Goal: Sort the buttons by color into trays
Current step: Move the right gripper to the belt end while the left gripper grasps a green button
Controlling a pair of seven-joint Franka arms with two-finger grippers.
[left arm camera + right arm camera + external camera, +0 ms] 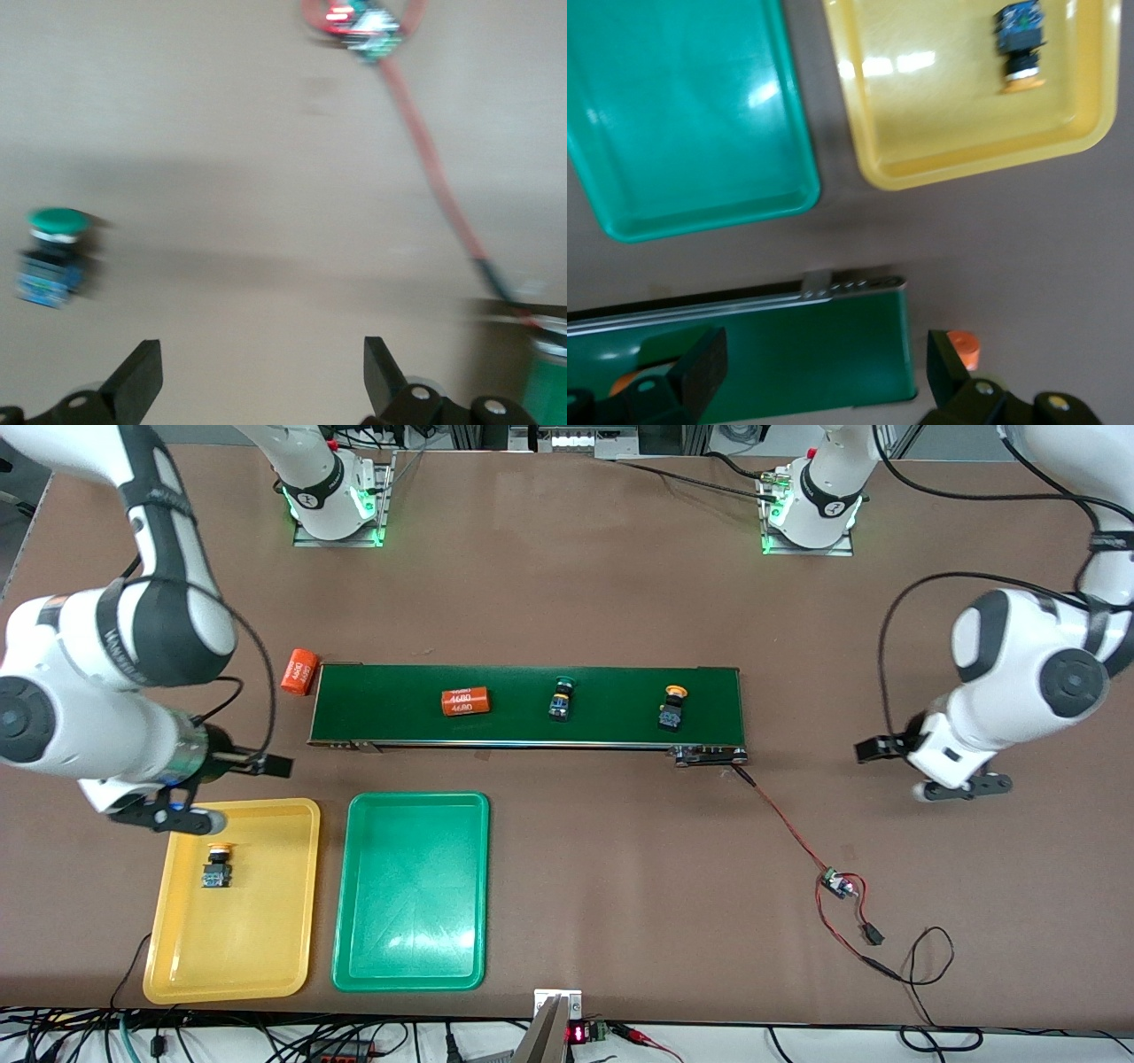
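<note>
Now: yellow-capped button (216, 865) in yellow tray (266, 957) | green tray (409, 965) empty

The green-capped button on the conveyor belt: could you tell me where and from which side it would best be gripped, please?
The green-capped button lies on its side on the conveyor belt, cap toward the robots' bases. Probably best to come straight down from above and close the fingers across its black-and-blue body, below the cap: those sides look flatter than the round cap, and nothing stands close beside it.
</note>
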